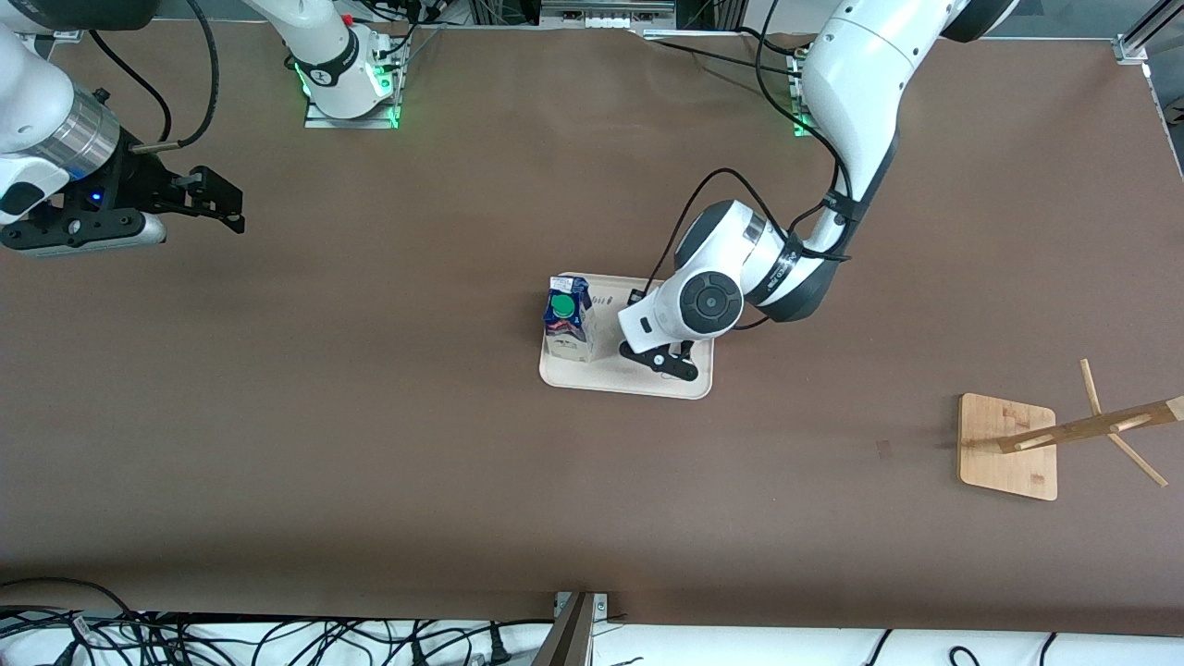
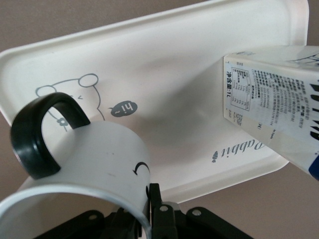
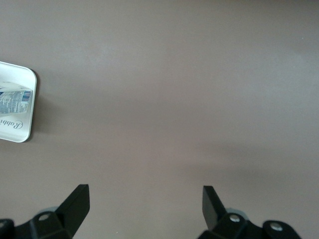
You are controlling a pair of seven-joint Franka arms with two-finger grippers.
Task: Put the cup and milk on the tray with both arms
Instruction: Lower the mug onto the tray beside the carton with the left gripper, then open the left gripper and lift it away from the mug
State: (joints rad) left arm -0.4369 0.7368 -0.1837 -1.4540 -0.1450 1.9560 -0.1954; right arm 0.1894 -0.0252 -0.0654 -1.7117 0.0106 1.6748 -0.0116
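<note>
The cup (image 2: 84,164) is over the tray (image 1: 684,381), pinched by its rim in the left gripper (image 1: 659,359). The milk (image 1: 567,319) stands on the tray beside it. The right gripper (image 1: 218,202) waits over bare table, fingers (image 3: 77,201) wide apart, holding nothing

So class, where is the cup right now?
The cup is in the left gripper, over the tray beside the milk, at mid-table; the front view hides it.
</note>
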